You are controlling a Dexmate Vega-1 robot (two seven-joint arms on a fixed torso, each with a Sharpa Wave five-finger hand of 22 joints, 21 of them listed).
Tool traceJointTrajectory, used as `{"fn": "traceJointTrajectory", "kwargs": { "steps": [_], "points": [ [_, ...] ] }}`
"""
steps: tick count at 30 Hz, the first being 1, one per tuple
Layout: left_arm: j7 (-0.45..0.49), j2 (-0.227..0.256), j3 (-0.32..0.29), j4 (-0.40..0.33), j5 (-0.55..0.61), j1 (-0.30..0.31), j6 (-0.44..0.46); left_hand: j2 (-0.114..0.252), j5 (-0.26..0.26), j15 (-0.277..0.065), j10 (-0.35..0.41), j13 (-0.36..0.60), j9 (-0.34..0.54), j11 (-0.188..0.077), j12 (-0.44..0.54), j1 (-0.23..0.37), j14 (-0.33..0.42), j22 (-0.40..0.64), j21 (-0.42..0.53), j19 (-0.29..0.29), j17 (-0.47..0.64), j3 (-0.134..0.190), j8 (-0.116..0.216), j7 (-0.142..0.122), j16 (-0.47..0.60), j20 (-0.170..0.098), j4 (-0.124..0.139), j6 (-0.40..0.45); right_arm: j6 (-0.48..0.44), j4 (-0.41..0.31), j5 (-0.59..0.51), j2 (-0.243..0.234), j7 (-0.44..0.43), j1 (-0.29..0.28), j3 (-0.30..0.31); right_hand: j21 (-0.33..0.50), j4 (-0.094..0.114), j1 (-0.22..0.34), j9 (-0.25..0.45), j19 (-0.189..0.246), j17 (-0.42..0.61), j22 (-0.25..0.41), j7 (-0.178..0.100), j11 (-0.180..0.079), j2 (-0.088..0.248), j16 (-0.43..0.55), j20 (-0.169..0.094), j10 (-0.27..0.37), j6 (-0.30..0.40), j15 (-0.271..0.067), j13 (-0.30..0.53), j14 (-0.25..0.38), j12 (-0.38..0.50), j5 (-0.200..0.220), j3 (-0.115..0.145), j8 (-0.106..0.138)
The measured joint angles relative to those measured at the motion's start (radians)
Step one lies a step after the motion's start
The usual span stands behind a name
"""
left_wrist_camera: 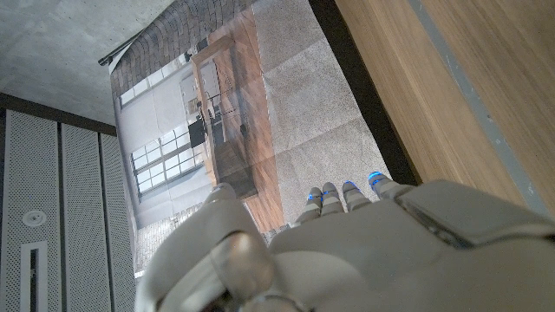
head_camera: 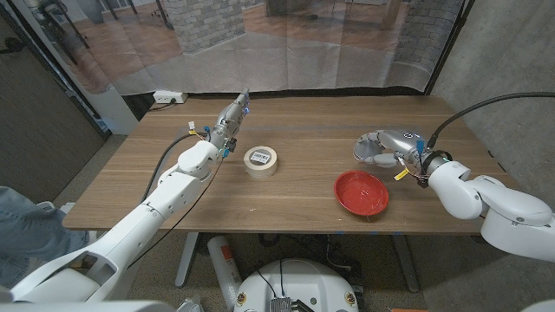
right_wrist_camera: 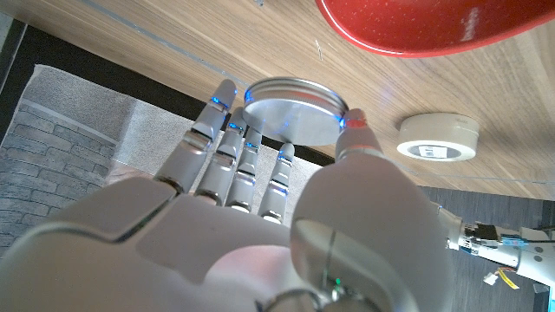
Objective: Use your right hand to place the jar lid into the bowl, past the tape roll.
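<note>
Wooden table (head_camera: pixel 295 186) (brick wall beyond): right hand (head_camera: pixel 388 144) pinches jar lid (right_wrist_camera: pixel 291 106); left hand (head_camera: pixel 231 115) empty, fingers straight.

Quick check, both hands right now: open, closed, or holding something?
Left hand: open, fingers straight, holding nothing.
Right hand: pinches the round silver metal jar lid between thumb and fingers.

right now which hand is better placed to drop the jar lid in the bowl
Right. The right hand already has fingers on the jar lid, beside the red bowl. The left hand sits across the table, beyond the tape roll.
</note>
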Motion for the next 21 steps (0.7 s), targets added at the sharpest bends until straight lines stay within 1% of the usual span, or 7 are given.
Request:
{"fn": "traceJointTrajectory", "kwargs": {
  "steps": [2,9,11,13,15,18,21],
  "points": [
    [0.001,0.000,0.001,-0.002,0.002,-0.001,0.002,0.000,0.000,0.000,0.000,0.000,0.000,0.000,0.000,0.000,0.000,0.000,0.000,0.000,0.000,-0.003,0.000,0.000,0.000,0.000,-0.003,0.000,0.019,0.002,0.002,-0.002,-0.010,-0.024,0.021,0.000,0.000,0.004,0.000,0.007,0.000,0.000,-0.001,0.000,-0.004,-0.001,-0.007,0.000,0.001,-0.003,0.004,0.003,0.000,0.000,0.000,0.000],
    [0.006,0.000,0.006,-0.010,0.008,-0.005,0.013,0.000,0.000,0.000,0.000,0.000,0.000,0.000,0.000,0.000,0.000,0.000,0.000,0.000,0.000,-0.004,0.000,0.000,0.000,0.000,-0.004,0.000,0.058,0.010,0.001,0.002,-0.020,-0.083,0.075,-0.004,0.002,0.005,0.000,0.007,0.000,0.000,-0.004,0.000,-0.005,-0.001,-0.007,0.000,0.011,-0.003,0.012,0.007,0.004,-0.004,0.002,0.000],
    [0.006,0.000,0.007,-0.012,0.010,-0.005,0.015,0.000,0.000,0.000,0.000,0.000,0.000,0.000,0.000,0.000,0.000,0.000,0.000,0.000,0.000,-0.004,0.000,0.000,0.000,0.000,-0.004,0.000,0.069,0.013,-0.003,0.010,-0.021,-0.112,0.102,-0.004,0.002,0.005,0.000,0.007,0.000,0.000,-0.004,0.000,-0.005,-0.001,-0.007,0.000,0.011,-0.003,0.013,0.007,0.004,-0.004,0.007,0.000],
    [0.009,0.000,0.009,-0.016,0.011,-0.005,0.017,0.000,0.000,0.000,0.000,0.000,0.000,0.000,0.000,0.000,0.000,0.000,0.000,0.000,0.000,-0.004,0.000,0.000,0.000,0.000,-0.004,0.000,0.092,0.015,-0.014,0.019,-0.021,-0.132,0.122,-0.004,0.001,0.005,0.000,0.013,0.000,-0.002,-0.004,0.000,-0.005,-0.002,-0.013,0.000,0.011,-0.003,0.013,0.007,0.004,-0.004,0.008,0.000],
    [0.010,0.000,0.009,-0.017,0.012,-0.005,0.020,0.000,0.000,0.000,0.000,0.000,0.000,0.000,0.000,0.000,0.000,0.000,0.000,0.000,0.000,-0.004,0.000,0.000,0.000,0.000,-0.004,0.000,0.095,0.016,-0.016,0.025,-0.021,-0.144,0.133,-0.006,0.001,0.005,0.000,0.012,0.000,-0.003,-0.004,0.000,-0.005,-0.002,-0.012,0.000,0.011,-0.003,0.013,0.007,0.004,-0.005,0.008,0.000],
    [0.014,0.000,0.011,-0.026,0.015,-0.005,0.024,0.000,0.000,0.000,0.000,0.000,0.000,0.000,0.000,0.000,0.000,0.000,0.000,0.000,0.000,-0.004,0.000,0.000,0.000,0.000,-0.004,0.000,0.136,0.019,-0.046,0.047,-0.007,-0.176,0.166,-0.008,0.001,0.005,0.000,0.012,0.000,-0.003,-0.007,0.002,-0.005,-0.002,-0.012,0.002,0.014,-0.003,0.013,0.007,0.011,-0.006,0.008,0.000],
    [0.016,0.001,0.013,-0.030,0.016,-0.004,0.027,0.000,0.000,0.000,0.000,0.000,0.000,0.000,0.000,0.000,0.000,0.000,0.000,0.000,0.000,-0.004,0.000,0.000,0.000,0.000,-0.004,0.000,0.155,0.021,-0.062,0.063,0.004,-0.192,0.184,-0.008,0.001,0.005,0.000,0.012,0.005,-0.003,-0.009,0.005,-0.005,-0.002,-0.012,0.006,0.016,-0.003,0.013,0.007,0.015,-0.002,0.008,0.000]
  ]
}}
